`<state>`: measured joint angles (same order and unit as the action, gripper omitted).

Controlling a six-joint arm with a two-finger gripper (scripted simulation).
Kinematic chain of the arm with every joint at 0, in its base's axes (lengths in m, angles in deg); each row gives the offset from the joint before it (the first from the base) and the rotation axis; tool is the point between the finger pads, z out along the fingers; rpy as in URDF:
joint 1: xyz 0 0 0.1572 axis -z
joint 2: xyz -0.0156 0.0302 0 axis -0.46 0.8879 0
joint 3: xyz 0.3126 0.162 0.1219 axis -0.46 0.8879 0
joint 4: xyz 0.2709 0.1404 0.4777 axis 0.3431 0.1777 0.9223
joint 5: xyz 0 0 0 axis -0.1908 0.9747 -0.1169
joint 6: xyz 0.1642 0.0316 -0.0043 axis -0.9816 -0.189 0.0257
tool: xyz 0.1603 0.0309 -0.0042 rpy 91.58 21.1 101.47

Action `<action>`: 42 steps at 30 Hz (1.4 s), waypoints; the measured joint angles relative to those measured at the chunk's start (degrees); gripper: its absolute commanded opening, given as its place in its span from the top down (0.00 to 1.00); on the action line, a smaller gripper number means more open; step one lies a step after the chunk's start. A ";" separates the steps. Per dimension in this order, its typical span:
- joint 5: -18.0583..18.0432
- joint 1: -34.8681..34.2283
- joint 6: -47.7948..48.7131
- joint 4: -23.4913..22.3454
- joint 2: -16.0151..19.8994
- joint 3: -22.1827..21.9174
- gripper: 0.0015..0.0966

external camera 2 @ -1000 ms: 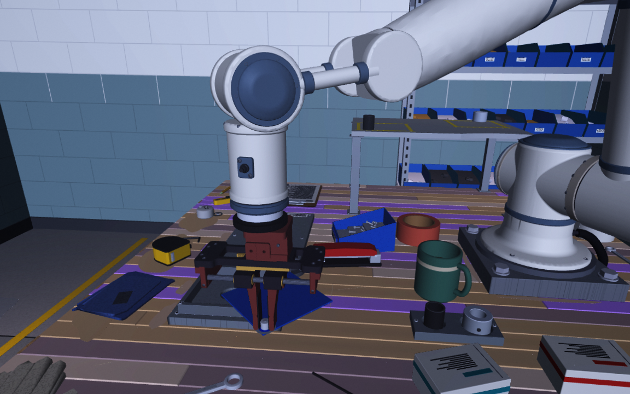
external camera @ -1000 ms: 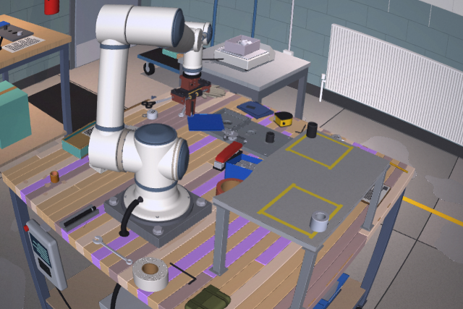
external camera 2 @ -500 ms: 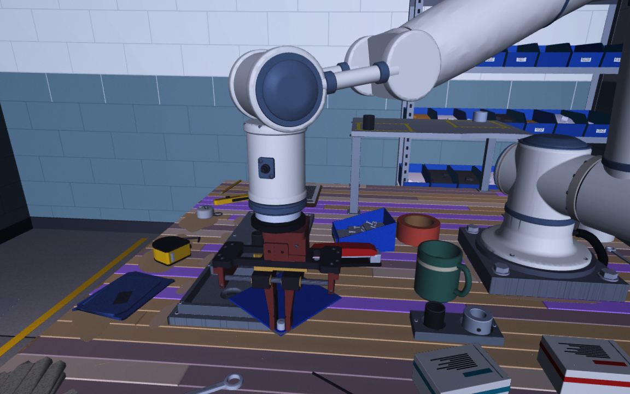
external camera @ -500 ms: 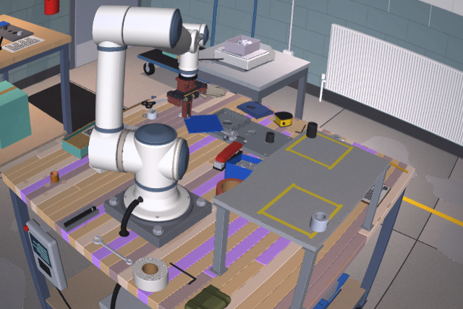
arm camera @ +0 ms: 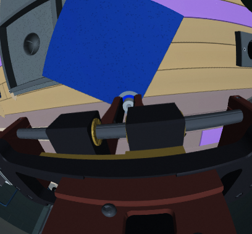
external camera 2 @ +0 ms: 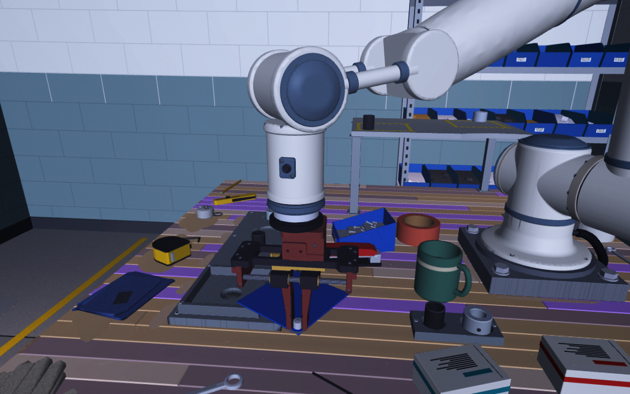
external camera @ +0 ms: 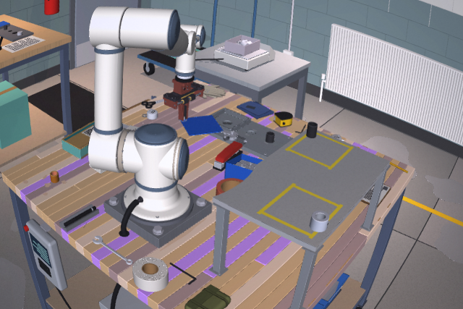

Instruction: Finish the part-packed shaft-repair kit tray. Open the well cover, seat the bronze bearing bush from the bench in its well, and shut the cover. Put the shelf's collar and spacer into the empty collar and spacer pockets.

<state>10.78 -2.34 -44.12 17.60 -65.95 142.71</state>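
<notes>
The blue well cover (external camera: 201, 124) (external camera 2: 292, 298) (arm camera: 111, 43) is held by the small white knob (arm camera: 127, 104) (external camera 2: 297, 323) at its corner between the closed fingers of my gripper (external camera: 183, 115) (external camera 2: 297, 321) (arm camera: 127, 101), and it is swung out sideways over the bench off the grey kit tray (external camera: 239, 131) (external camera 2: 224, 289). An open round well (arm camera: 31, 43) (external camera 2: 231, 294) shows in the tray beside the cover. The bronze bearing bush (external camera: 54, 176) stands far off on the bench's left edge. On the raised shelf (external camera: 306, 178) stand a black spacer (external camera: 312, 129) (external camera 2: 368, 121) and a silver collar (external camera: 319, 221) (external camera 2: 479, 115).
A blue parts bin (external camera: 239, 165) (external camera 2: 364, 228) sits by the tray with a red stapler (external camera: 228, 154) and an orange tape roll (external camera 2: 418, 228). A green mug (external camera 2: 441, 270) and a small plate with a spacer and collar (external camera 2: 457, 321) stand to the gripper's right. A yellow tape measure (external camera 2: 171, 249) lies left.
</notes>
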 measured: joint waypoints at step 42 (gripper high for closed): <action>0.04 -1.02 -1.02 0.00 -10.57 10.53 1.00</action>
<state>10.81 -3.35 -45.13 17.60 -76.52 153.24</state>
